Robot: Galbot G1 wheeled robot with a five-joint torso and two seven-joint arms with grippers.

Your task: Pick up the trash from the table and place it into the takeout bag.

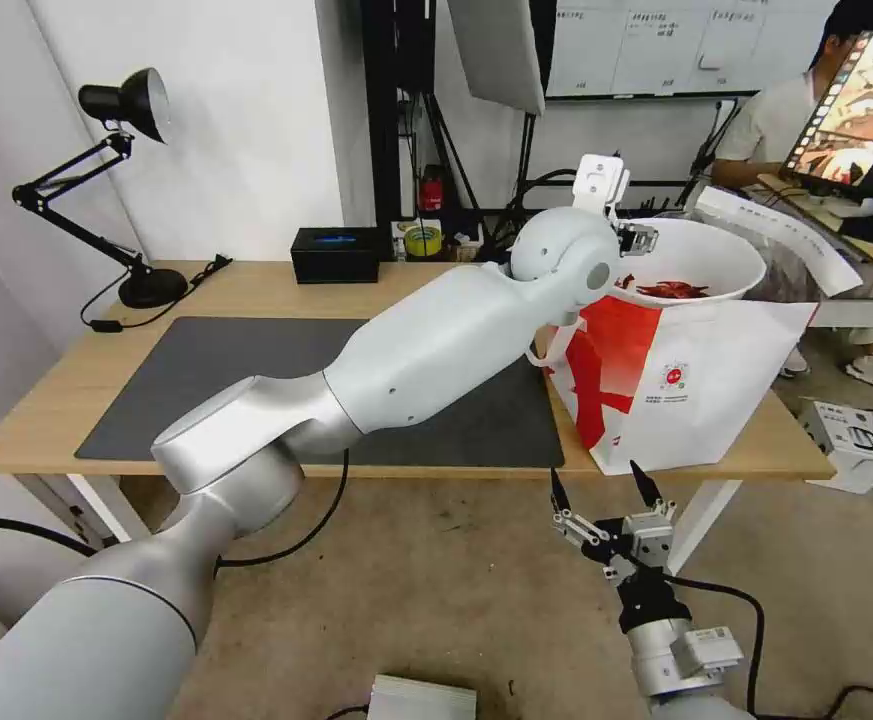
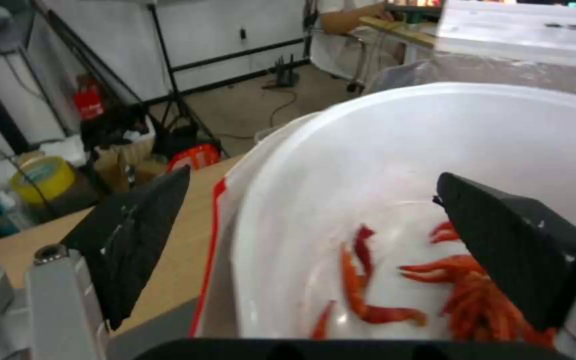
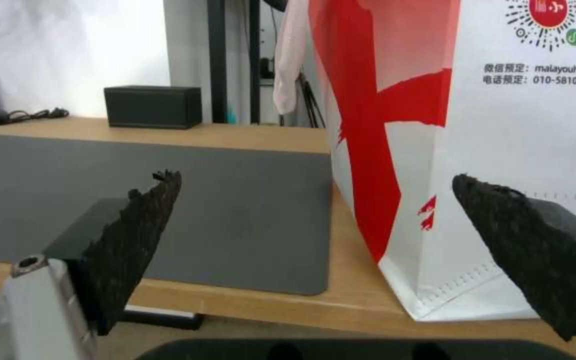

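The white bowl [image 1: 704, 252] holding red shells [image 1: 671, 290] rests in the open top of the white-and-red takeout bag [image 1: 696, 390], which stands on the right end of the light-wood table [image 1: 256, 290]. My left arm reaches across the table, and my left gripper [image 1: 639, 238] is open at the bowl's near rim. In the left wrist view the left gripper [image 2: 313, 176] straddles that rim of the bowl [image 2: 401, 150], one finger outside and one over the shells [image 2: 368, 280]. My right gripper [image 1: 596, 478] is held open in front of the table's front edge, a little above the table top, facing the bag [image 3: 501, 150].
A dark grey mat [image 1: 236, 370] covers the table's middle. A black tissue box [image 1: 334, 254] and a desk lamp [image 1: 126, 110] stand along the back edge. A white box [image 1: 851, 445] and cables lie on the floor. A person sits at a desk at the far right.
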